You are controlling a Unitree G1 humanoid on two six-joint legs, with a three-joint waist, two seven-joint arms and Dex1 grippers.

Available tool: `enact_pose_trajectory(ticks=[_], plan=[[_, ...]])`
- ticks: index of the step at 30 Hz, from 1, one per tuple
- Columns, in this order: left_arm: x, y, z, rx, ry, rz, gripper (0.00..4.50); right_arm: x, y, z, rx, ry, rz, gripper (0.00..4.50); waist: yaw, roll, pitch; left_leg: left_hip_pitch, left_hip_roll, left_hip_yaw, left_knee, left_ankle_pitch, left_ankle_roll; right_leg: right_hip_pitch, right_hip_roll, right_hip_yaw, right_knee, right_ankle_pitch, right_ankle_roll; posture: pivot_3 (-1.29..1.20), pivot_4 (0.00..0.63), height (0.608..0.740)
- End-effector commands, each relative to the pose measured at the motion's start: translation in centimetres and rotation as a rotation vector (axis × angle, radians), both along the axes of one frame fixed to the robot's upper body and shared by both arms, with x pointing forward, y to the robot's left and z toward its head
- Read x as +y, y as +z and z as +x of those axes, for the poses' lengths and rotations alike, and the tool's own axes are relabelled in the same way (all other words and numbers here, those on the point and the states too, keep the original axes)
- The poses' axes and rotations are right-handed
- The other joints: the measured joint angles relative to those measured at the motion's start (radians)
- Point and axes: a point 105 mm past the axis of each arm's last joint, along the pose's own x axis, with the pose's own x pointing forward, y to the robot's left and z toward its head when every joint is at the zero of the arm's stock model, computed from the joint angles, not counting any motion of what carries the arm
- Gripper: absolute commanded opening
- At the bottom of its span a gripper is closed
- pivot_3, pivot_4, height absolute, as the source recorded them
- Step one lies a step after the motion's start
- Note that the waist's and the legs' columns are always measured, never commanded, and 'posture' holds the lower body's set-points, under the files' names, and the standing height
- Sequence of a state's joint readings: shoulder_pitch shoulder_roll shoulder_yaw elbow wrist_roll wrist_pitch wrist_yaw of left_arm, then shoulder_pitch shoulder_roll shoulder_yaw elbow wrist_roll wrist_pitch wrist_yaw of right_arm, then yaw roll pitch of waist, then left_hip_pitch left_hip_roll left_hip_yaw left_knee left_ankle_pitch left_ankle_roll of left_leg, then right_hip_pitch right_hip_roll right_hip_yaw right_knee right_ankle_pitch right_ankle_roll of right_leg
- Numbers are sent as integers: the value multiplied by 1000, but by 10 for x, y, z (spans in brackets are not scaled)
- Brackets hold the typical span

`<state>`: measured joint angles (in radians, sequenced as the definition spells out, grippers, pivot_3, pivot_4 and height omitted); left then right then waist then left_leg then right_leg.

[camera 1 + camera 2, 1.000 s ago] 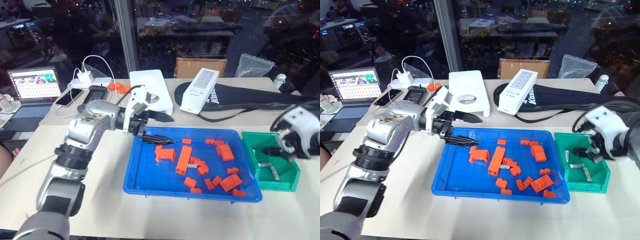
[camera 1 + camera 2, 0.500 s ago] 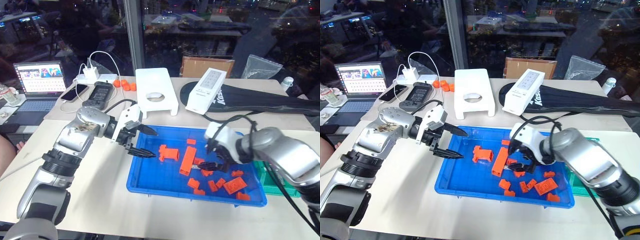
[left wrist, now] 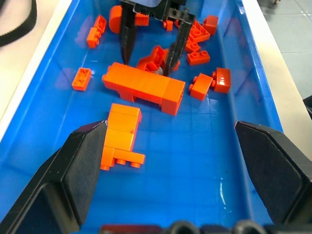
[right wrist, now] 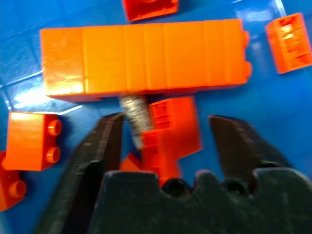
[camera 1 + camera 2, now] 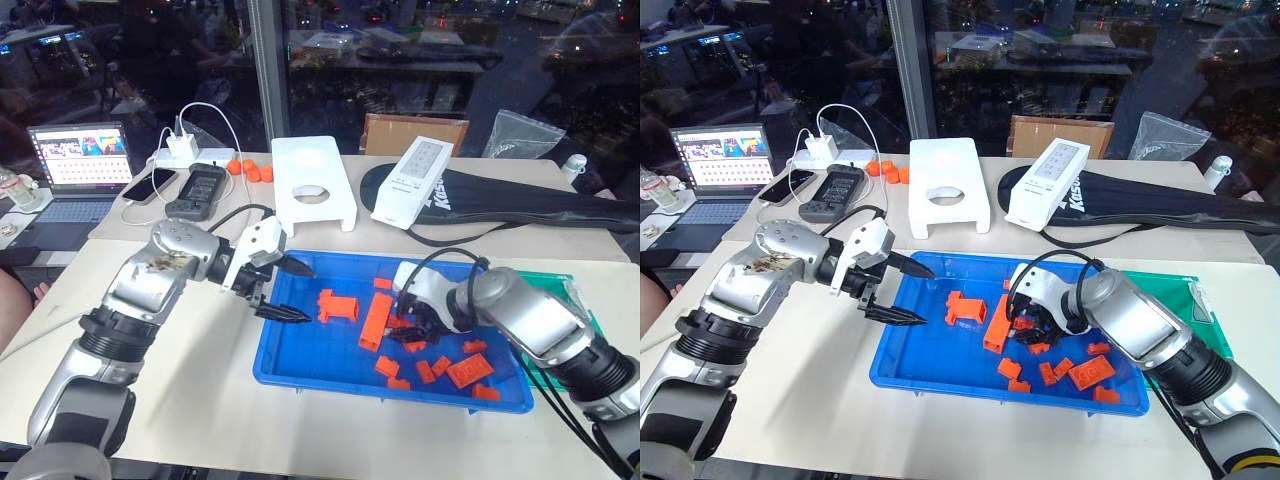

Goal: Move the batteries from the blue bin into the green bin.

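Right claw (image 4: 165, 141): we record it down in the middle of the blue bin (image 5: 300, 360), its fingers (image 4: 95, 146) partly apart around a small orange block (image 4: 170, 129), with one battery (image 4: 134, 114) just inside one finger, lying against the long orange block (image 4: 141, 58); we cannot tell whether anything is gripped. Left claw (image 5: 285, 290): wide apart, empty, poised over the bin's left end. Green bin (image 5: 545, 285): at the blue bin's right end, largely hidden by the right arm. Both bins sit near the desk's (image 5: 200, 400) front edge.
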<state>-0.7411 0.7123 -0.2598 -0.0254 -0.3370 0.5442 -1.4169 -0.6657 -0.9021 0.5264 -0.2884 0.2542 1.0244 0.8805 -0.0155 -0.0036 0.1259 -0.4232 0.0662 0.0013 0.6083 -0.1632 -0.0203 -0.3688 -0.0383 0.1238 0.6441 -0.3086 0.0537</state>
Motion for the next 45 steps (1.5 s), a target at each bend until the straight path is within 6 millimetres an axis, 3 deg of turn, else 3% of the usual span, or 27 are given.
enact_pose_trajectory(ticks=[1, 16, 19, 27, 37, 45], plan=[[0, 10, -1, -44, -5, -11, 4500, -7, 14, 1, -41, 8, -1, 1856, 0, 0, 0, 0, 0, 0, 0, 0, 0, 0, 0, 0, 0, 0, 0, 0, 150, 714], [-7, 7, 3, -46, -29, -18, 4500, -60, 34, 14, -115, -158, -67, 1856, 0, 0, 0, 0, 0, 0, 0, 0, 0, 0, 0, 0, 0, 0, 1, 0, 150, 714], [-7, 7, 3, -46, -31, -19, 4500, -55, 38, 14, -119, -159, -43, 1856, 0, 0, 0, 0, 0, 0, 0, 0, 0, 0, 0, 0, 0, 0, 0, 0, 150, 714], [-8, 6, 1, -40, -39, -18, 4500, -7, 57, -2, -157, 3, 26, 1856, -3, 0, 0, 1, 0, 0, 0, 0, 0, 0, 0, 0, 0, -1, 1, 0, 150, 714], [-8, 7, 1, -44, -39, -14, 4500, -14, 23, -6, -92, -12, -56, 1856, 1, 0, 0, 0, 0, 0, 0, 0, 0, 0, 0, 0, 0, -1, 1, 0, 150, 714], [-6, 7, 1, -44, -33, -10, 4500, -5, 9, -5, -55, -6, -36, 1856, -2, 0, 0, 1, 0, 0, 0, 0, 0, 0, 0, 0, 0, -1, 1, 0, 150, 714]])
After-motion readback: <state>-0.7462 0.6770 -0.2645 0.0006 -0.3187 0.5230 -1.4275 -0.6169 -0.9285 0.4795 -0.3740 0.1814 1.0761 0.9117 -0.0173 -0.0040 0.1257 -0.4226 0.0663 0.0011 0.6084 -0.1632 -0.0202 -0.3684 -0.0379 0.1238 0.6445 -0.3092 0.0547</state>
